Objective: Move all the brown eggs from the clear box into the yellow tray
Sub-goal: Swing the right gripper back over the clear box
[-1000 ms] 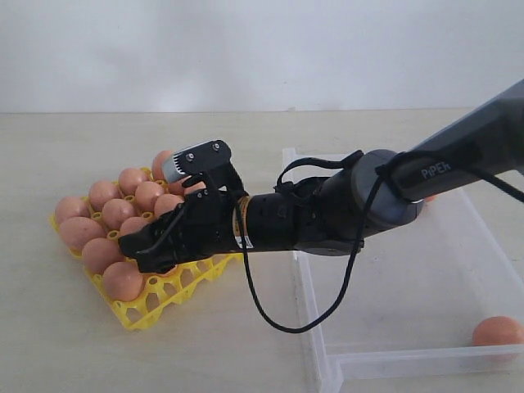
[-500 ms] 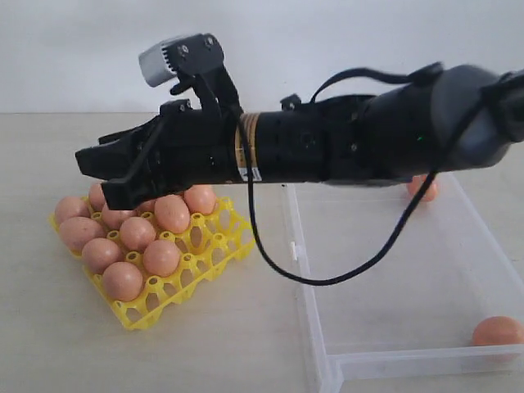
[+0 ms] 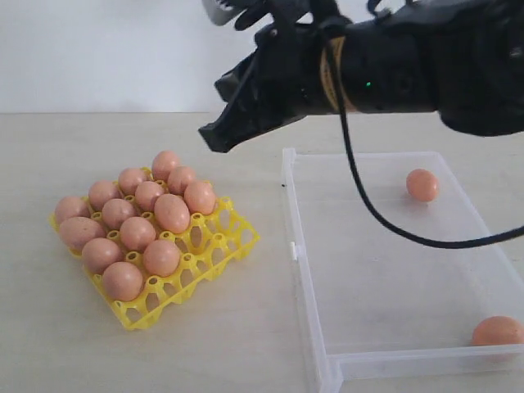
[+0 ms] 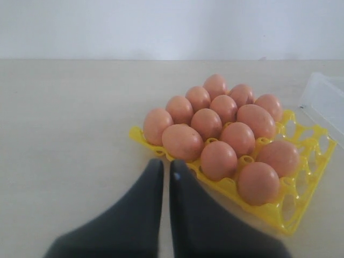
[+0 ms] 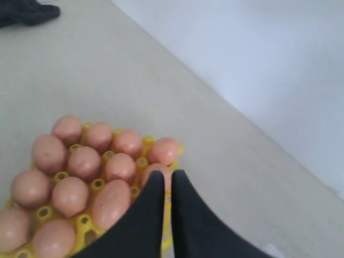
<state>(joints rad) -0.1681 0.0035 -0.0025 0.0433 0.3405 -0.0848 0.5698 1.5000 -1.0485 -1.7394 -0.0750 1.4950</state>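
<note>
Arm [image 3: 426,65] lifted, tray [image 3: 151,315] fourteen eggs [image 3: 172,212], box [image 3: 304,286] two

Tray [image 3: 219,246] on the bench [image 3: 82,344], left of the box [image 3: 304,270], loaded with eggs [image 3: 137,233]. In the box: far egg [image 3: 422,185], near-right egg [image 3: 497,331].

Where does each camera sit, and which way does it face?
Exterior: off the arms, facing the table; yellow plastic egg tray left, clear plastic box right, right gripper above.
Left wrist: low, past shut left gripper toward tray.
Right wrist: high, looking down past shut gripper onto tray.
All three share the tray's brown eggs.
</note>
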